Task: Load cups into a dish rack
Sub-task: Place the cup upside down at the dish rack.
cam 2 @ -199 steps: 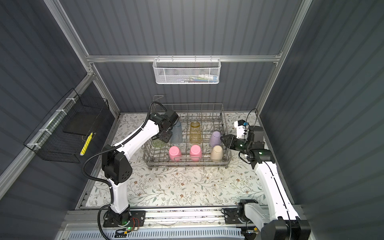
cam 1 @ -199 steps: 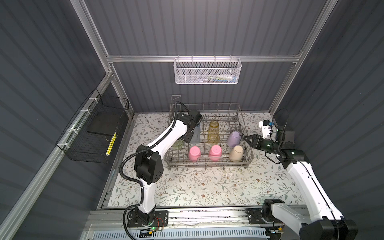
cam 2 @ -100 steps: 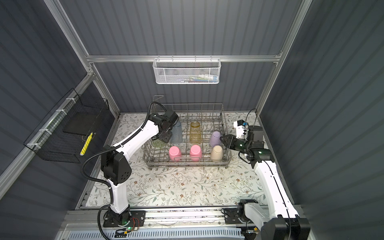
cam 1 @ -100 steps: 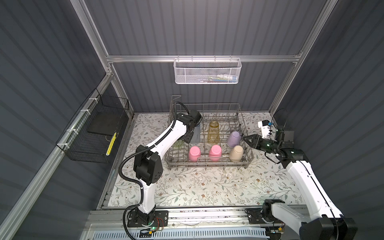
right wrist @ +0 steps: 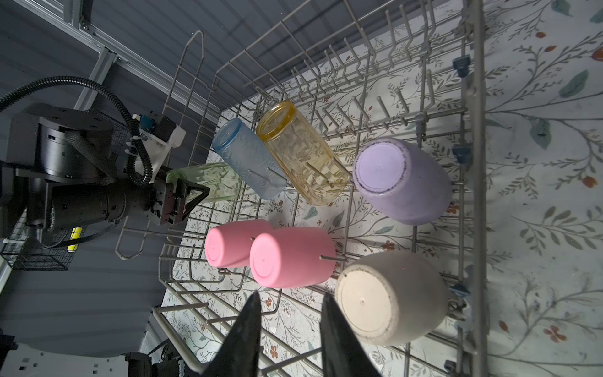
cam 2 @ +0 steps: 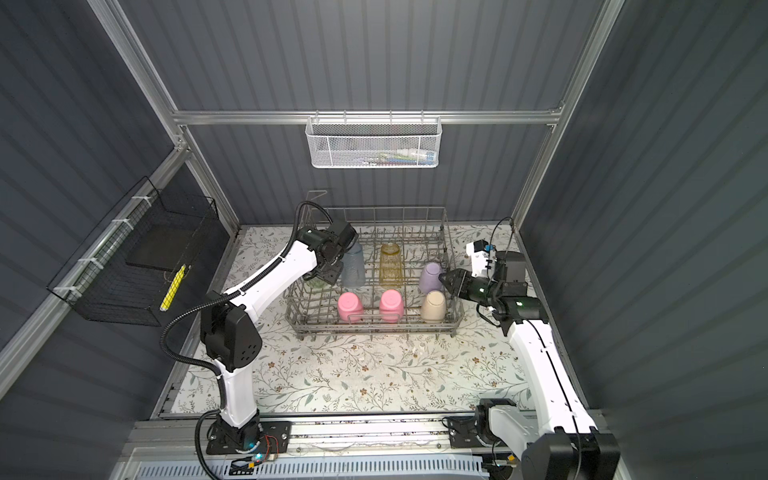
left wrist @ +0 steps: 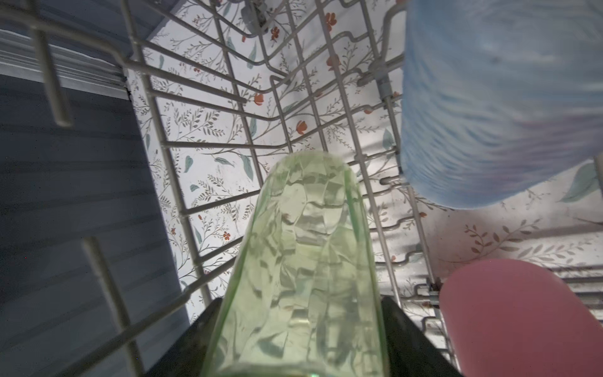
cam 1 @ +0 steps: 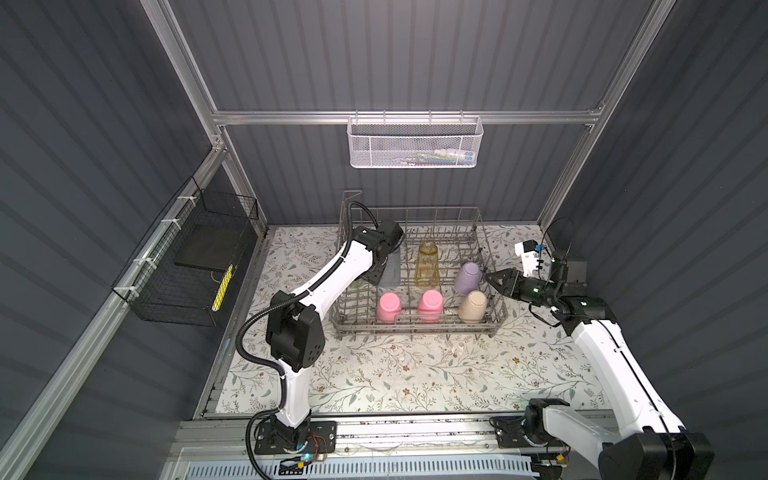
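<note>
The green cup is in the rack, at the left end, and it leans at a slant over the wires. The left gripper is closed on it, with one black finger tight against each side of the cup. Just beside the green cup is the blue cup, and next to that is the yellow cup. Both lean on the thin posts with their bottoms up. The purple cup is at the right end of that back row, and it is tipped too. In the front row there is one pink cup, then the other pink cup with a gap between them, then the beige cup at the right end. These three are bottoms up as well. So all seven cups are inside the rack. The rack sits on the table, which has a cover with leaves and flowers, and it is close to the back wall. The right gripper hangs just outside the right end of the rack, near the purple cup and the beige cup. Its tips point at them, a little apart, with nothing between them. A white basket hangs on the back wall, high above the rack. A black basket hangs on the left wall with something yellow in it, too small to tell what.
</note>
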